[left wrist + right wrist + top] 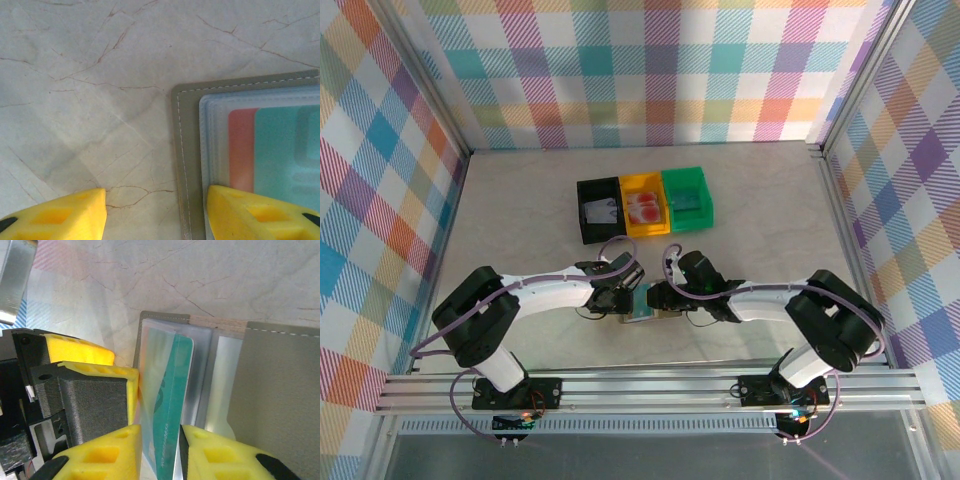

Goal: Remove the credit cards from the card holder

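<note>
as card holder [280,390] holds teal card [172,405], right pincer [161,440] ajar astride, left pincer [156,192] wide

I am holding both arms bent inward, with the grippers almost meeting.

My left arm [545,292] is reaching to the right from its base and my right arm [770,298] is reaching to the left. Both wrists are lying low and the grippers are facing each other, just beside one another. I am holding my left gripper [155,210] open, its yellow fingers [65,212] standing well apart. My right gripper [160,450] is standing much narrower, with a teal card [172,400] between its fingers; I cannot tell if they are pressing it.
</note>
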